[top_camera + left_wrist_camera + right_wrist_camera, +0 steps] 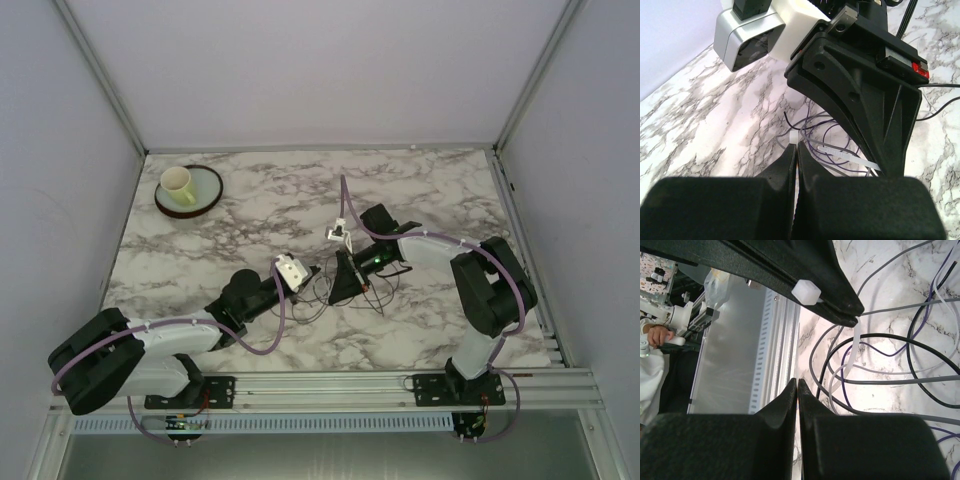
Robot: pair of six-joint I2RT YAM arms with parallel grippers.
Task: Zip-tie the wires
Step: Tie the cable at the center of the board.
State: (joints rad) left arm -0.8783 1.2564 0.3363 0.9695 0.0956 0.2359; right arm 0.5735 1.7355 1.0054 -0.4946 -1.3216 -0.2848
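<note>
Wires (322, 300) + R arm (425, 245) mid-table; free lane toward far-L cup (178, 185).

You have nothing legible to work from: no text, brand, number or sign can be read on any surface in the three views. The small red tab (920, 70) in your left wrist view shows no print you can make out, and the patterned panel (655, 271) at the edge of your right wrist view is too blurred to read

Glossy marble-look table (280, 190), matt black left tool (794, 148)
</note>
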